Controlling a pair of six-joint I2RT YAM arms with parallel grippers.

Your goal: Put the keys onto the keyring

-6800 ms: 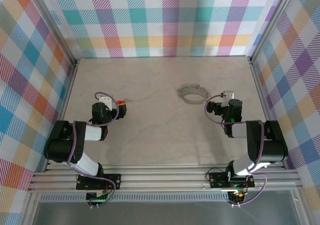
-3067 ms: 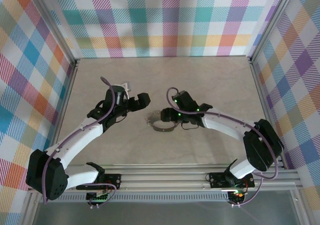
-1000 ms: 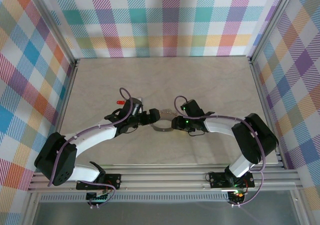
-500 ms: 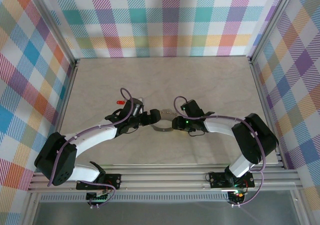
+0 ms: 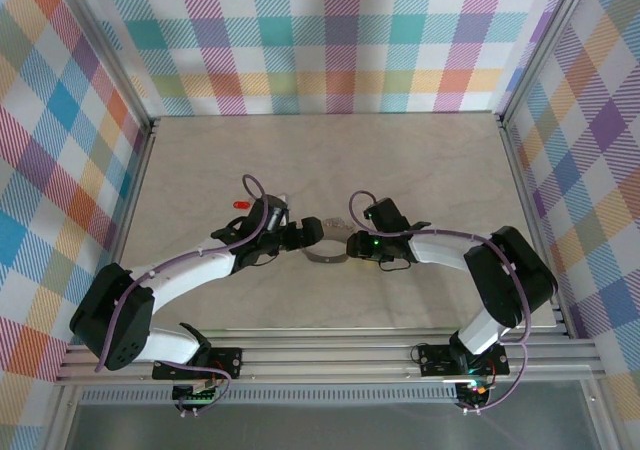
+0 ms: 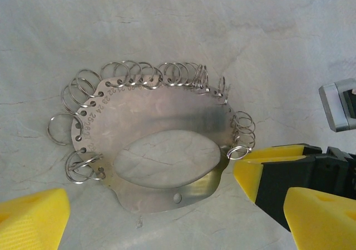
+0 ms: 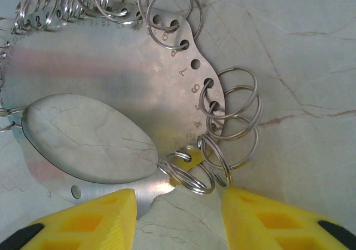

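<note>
At table (image 5: 400, 160) centre | keyring (image 6: 161, 114) between left end effector (image 6: 175, 219) and right end effector (image 7: 178, 216) | both released

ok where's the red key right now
Top view: the red key lies on the table left of centre, just beyond the left arm, apart from the keyring.

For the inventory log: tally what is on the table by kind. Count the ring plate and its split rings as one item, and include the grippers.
Metal ring plate: 1
Red-headed key: 1
Grippers: 2 (left gripper, right gripper)
Total: 4
</note>
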